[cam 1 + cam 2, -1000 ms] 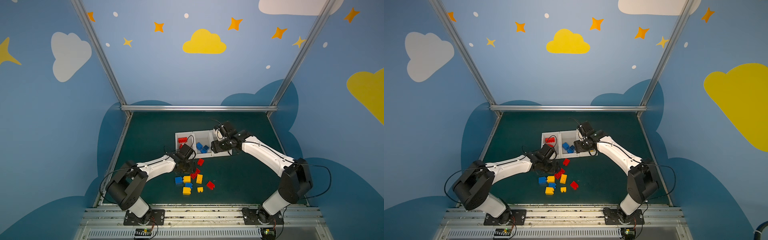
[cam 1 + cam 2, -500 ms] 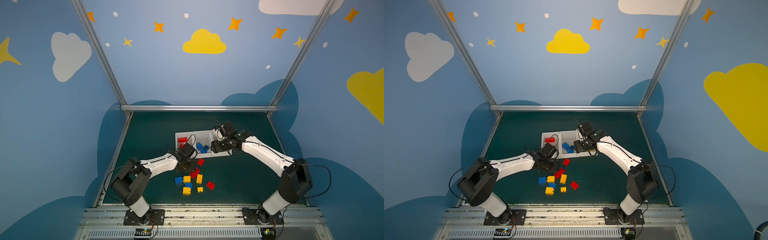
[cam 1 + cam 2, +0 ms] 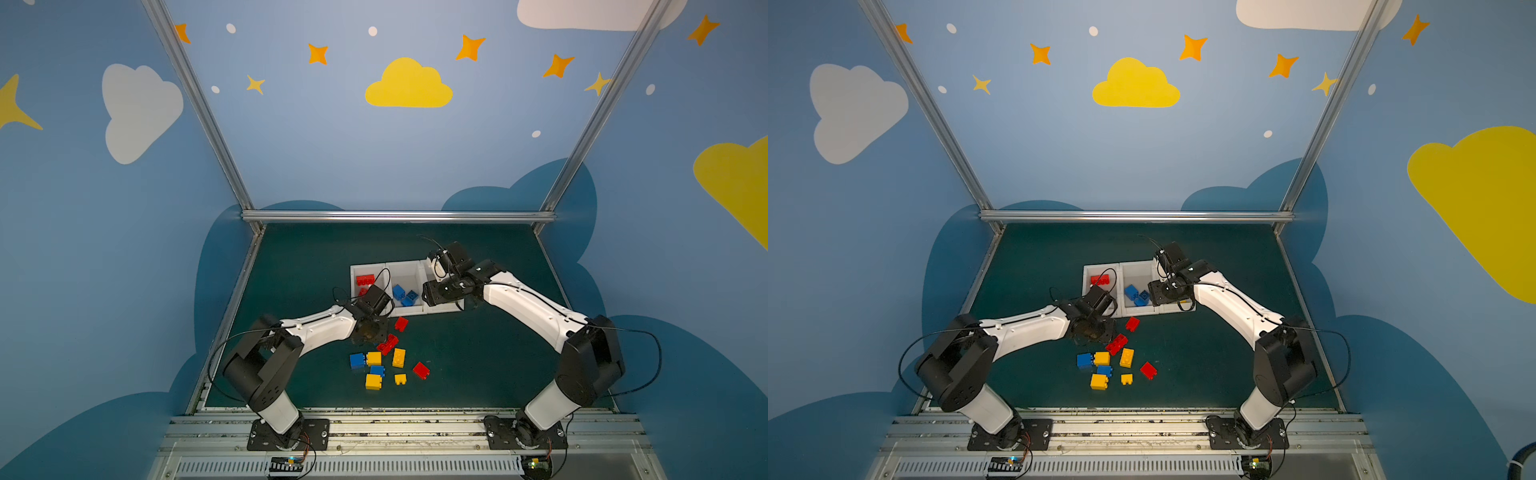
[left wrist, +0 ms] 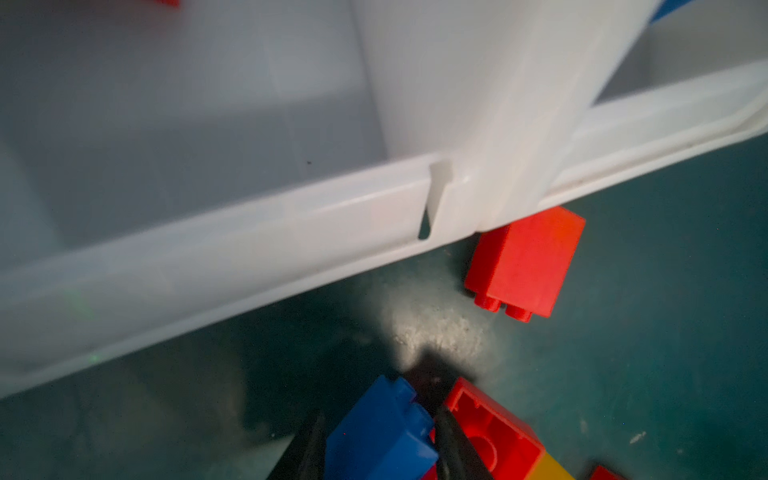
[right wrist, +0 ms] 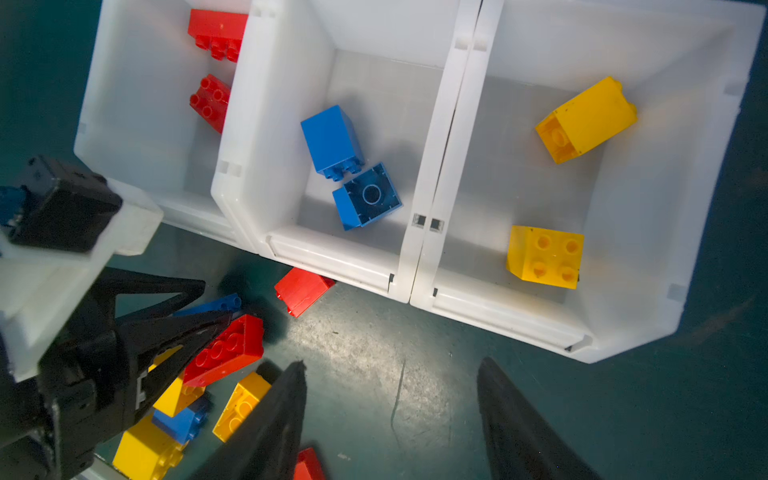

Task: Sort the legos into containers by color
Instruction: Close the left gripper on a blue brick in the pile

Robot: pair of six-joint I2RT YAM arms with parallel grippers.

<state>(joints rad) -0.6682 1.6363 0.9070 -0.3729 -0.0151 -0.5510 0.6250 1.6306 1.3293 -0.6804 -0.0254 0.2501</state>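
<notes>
On the green desk [image 3: 478, 353] we see three white bins [image 5: 446, 124], with red, blue and yellow bricks each in their own bin. Our right tool [image 5: 390, 363] hovers near the bins' front, fingers apart and empty. Our left tool [image 5: 216, 301] is clamped on a blue brick [image 4: 380, 436] among the loose bricks [image 3: 399, 357] just beside the bins.

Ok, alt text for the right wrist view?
Three white bins hold two red bricks, two blue bricks and two yellow bricks, one color each. Beside them the left gripper pinches a loose blue brick; the right gripper hangs open, empty.
</notes>
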